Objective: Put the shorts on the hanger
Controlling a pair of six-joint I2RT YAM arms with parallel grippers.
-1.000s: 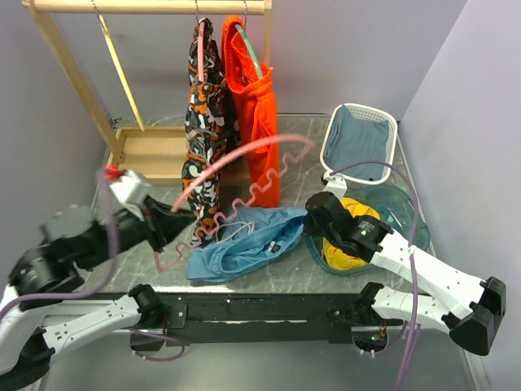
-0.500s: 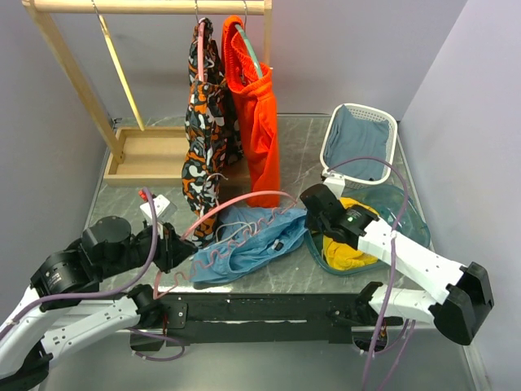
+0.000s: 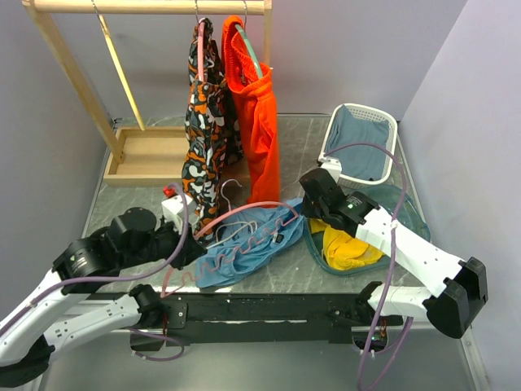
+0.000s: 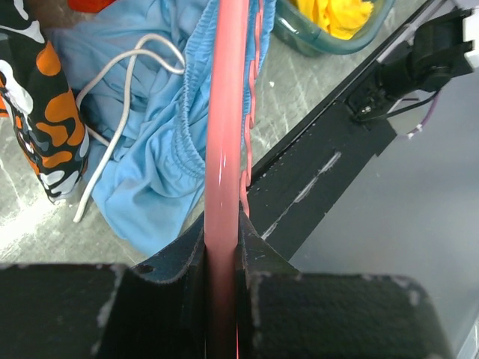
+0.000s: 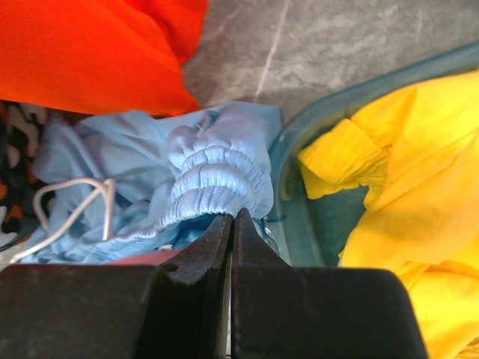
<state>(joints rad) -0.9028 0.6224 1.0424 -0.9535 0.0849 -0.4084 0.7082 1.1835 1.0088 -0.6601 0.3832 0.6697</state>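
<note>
The left gripper (image 4: 223,238) is shut tight on the pink plastic hanger (image 4: 224,127) with the wavy lower bar. It holds the thick pink arch, close to where the wavy bar joins it. A second ago the hanger was up high in the air and tipped. Now it has come down low and is held in the air over the light sky-blue soft shorts (image 3: 248,254). The left gripper has come down with it, hardly moving sideways.

The shorts lie in a heap on the grey stone table (image 3: 305,142), near the front edge, between the two arms. Their white cord (image 4: 123,97) loops over the blue cloth.

The right gripper (image 5: 230,224) has its two fingers pressed almost together. The bunched stretchy waist of the shorts is pinched at their tips. This gripper has moved a little way back from the front edge since a second ago. The far end of the pink arch now sits close beside it.

Just beside the right gripper is a see-through teal tub (image 3: 411,213) with a yellow cloth (image 5: 389,172) in it.

The bright orange mesh shorts (image 3: 256,114) and the black, orange and white spotty cloth (image 3: 203,138) hang on the wooden rack (image 3: 146,6), the same as before.
</note>
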